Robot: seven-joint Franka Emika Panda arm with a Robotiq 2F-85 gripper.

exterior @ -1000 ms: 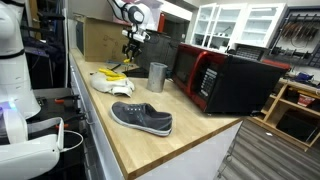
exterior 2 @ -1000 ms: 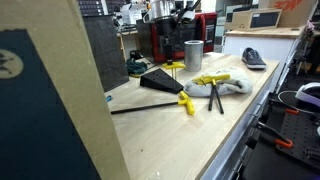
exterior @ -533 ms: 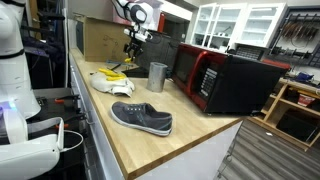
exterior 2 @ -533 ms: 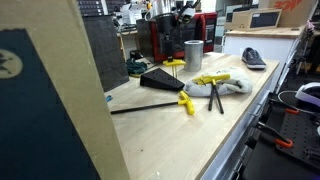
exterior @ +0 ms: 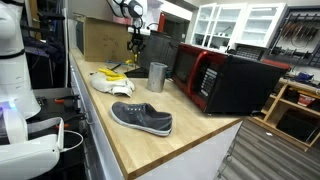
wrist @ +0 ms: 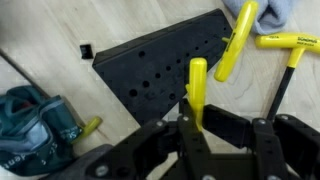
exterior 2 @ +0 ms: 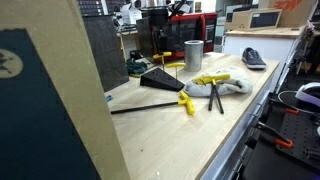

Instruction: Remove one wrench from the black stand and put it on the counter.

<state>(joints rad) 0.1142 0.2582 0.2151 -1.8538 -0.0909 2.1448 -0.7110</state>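
In the wrist view my gripper is shut on the yellow handle of a T-handle wrench. It holds the wrench just above the black stand, a flat wedge with rows of holes. The stand lies on the wooden counter and also shows in an exterior view. My gripper hangs over the far end of the counter in both exterior views. The held wrench's yellow handle can be made out there.
Two more yellow-handled wrenches lie beside a grey cloth; another lies nearer. A steel cup, a red-and-black microwave, a shoe, a cardboard box and a teal object are on the counter.
My gripper has shifted slightly over the stand and risen a little. The other objects on the counter have not moved.
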